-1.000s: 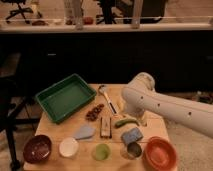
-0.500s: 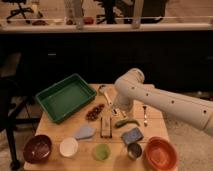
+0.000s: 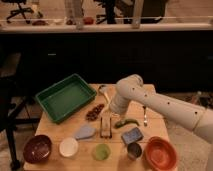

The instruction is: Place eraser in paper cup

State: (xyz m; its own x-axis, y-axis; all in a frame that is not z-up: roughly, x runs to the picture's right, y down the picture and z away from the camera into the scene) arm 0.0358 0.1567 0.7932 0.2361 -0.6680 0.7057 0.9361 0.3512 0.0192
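Observation:
The eraser [image 3: 105, 126] is a narrow block with a pale centre strip and dark edges. It lies lengthwise near the middle of the wooden table [image 3: 55, 131]. The paper cup [image 3: 68, 147] is a small white round cup at the front left, upright, to the right of the maroon bowl [image 3: 37, 148]. My white arm reaches in from the right. My gripper [image 3: 111, 111] hangs at its end, just above and behind the eraser's far end. It is largely hidden by the wrist. The cup is well to the left and nearer the front than the gripper.
A green tray [image 3: 65, 96] sits at the back left. Along the front stand a translucent green cup [image 3: 101, 151], a metal cup [image 3: 133, 150] and an orange bowl [image 3: 160, 152]. A blue-grey sponge block [image 3: 131, 135], a green pod [image 3: 127, 123] and a reddish-brown clump [image 3: 95, 111] surround the eraser.
My arm has swung left and lowered, bringing the gripper from the table's right-centre to just above the eraser. The objects on the table have not moved.

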